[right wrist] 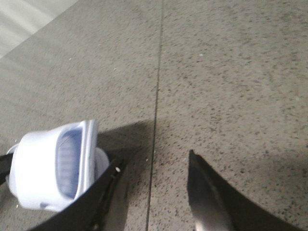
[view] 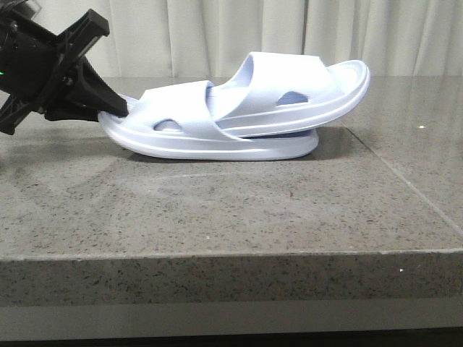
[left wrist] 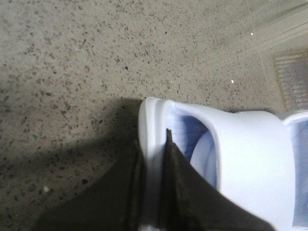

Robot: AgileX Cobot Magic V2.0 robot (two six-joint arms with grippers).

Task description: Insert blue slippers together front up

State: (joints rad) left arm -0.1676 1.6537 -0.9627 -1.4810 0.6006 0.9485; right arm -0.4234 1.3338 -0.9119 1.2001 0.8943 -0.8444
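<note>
Sitting near the middle of the bench (view: 217, 217), the slippers (view: 239, 116) are nested: the lower slipper (view: 210, 141) lies flat on its sole, and the upper slipper (view: 296, 90) is pushed through its strap, tilted so its far end lifts toward the right edge. Left claw (left wrist: 153, 139) is pinched tight on the lower slipper's end rim nearest the left edge, one finger (left wrist: 178, 183) inside the footbed and the other outside the wall. Right claw (right wrist: 154, 166) hangs spread wide over bare bench, gripping nothing, with a slipper end just beside one finger (right wrist: 103, 197). Can't tell from the wrist view if they touch.
</note>
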